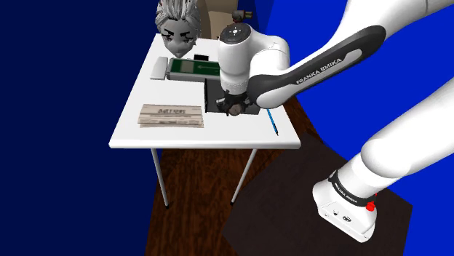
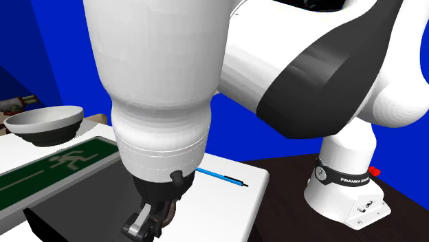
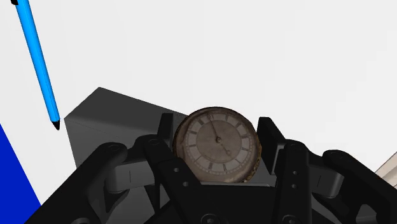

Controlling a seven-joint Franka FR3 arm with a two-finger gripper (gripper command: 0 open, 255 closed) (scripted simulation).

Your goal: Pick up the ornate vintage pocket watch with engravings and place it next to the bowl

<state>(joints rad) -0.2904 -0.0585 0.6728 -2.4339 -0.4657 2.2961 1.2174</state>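
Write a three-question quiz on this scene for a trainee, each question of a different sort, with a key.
1. True or false: the hand is shut on the pocket watch.
2. What colour is the pen lying on the table? A red, B blue, C yellow.
3. Fill in: under the hand stands a dark grey ___.
Key: 1 true; 2 B; 3 box.

The pocket watch sits within the hand, pen near the box.
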